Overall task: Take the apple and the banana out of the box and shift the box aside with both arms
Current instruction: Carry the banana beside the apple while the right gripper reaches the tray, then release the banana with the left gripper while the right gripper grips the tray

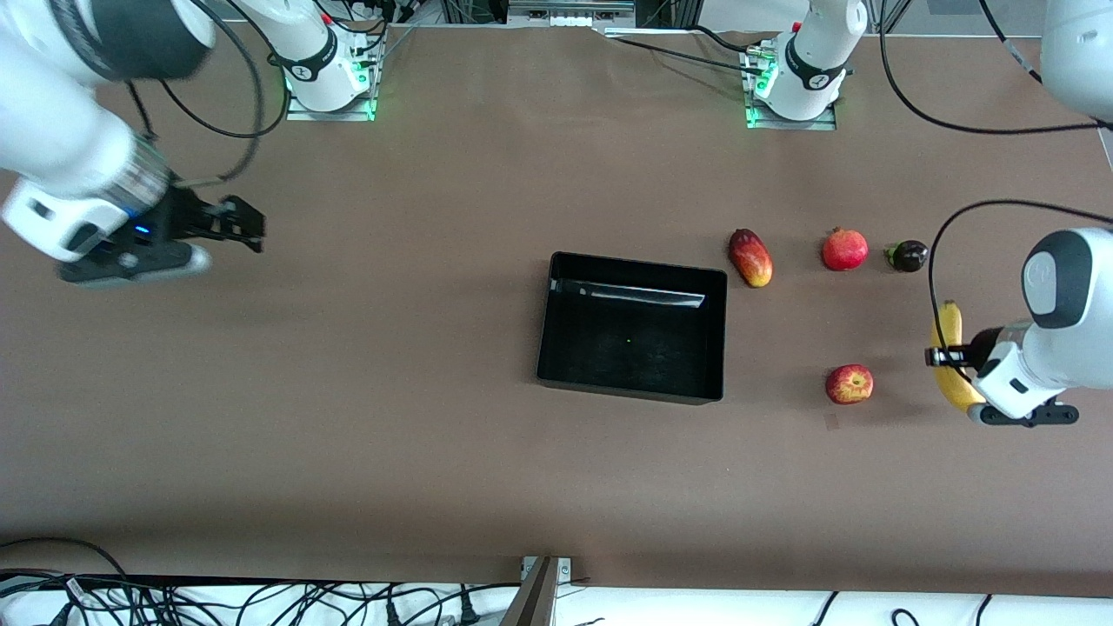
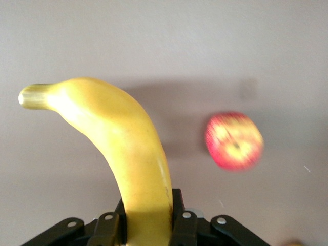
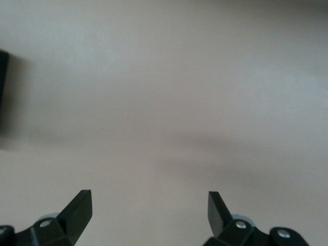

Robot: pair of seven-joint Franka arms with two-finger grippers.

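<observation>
My left gripper [image 1: 943,356] is shut on the yellow banana [image 1: 949,329] at the left arm's end of the table. In the left wrist view the banana [image 2: 123,148] runs out from between the fingers of the left gripper [image 2: 148,218], and its shadow falls on the table apart from it. The red-and-yellow apple [image 1: 849,384] [image 2: 234,141] lies on the table beside the banana, toward the box. The black box [image 1: 630,388] sits mid-table with nothing in it. My right gripper [image 1: 248,228] [image 3: 149,205] hangs open and holds nothing, over bare table at the right arm's end.
A mango [image 1: 750,257], a pomegranate [image 1: 844,249] and a small dark round fruit [image 1: 908,256] lie in a row farther from the front camera than the apple. Cables run along the table's front edge. A corner of the box [image 3: 2,92] shows in the right wrist view.
</observation>
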